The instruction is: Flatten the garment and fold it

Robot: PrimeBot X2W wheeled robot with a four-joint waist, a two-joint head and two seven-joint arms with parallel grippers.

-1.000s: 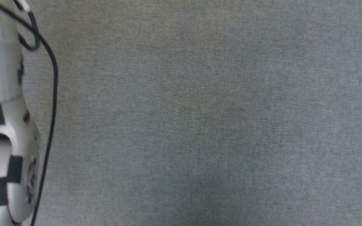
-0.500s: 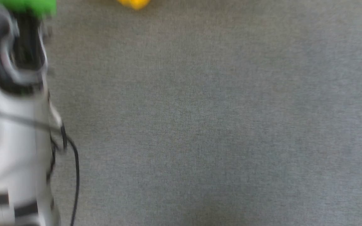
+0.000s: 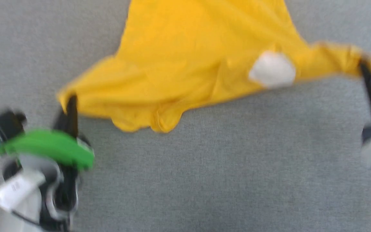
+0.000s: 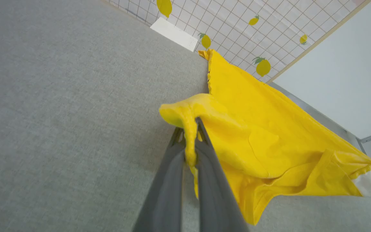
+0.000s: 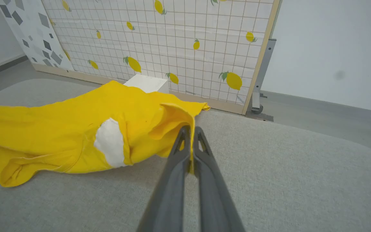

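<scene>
Head camera has tilted up; garment (image 3: 185,64) spans crosswise between left gripper (image 3: 71,101) and right gripper (image 3: 364,67), each pinching an edge.

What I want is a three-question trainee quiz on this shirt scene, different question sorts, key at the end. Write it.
1. True or false: the left fingers are shut on an edge of the garment.
2. Pick one: the patch on the garment, on the side nearer the right fingers, is A) white, B) blue, C) green.
3. Fill in: the grid panel behind the garment is printed with ____.

Key: 1 true; 2 A; 3 lemons.
</scene>
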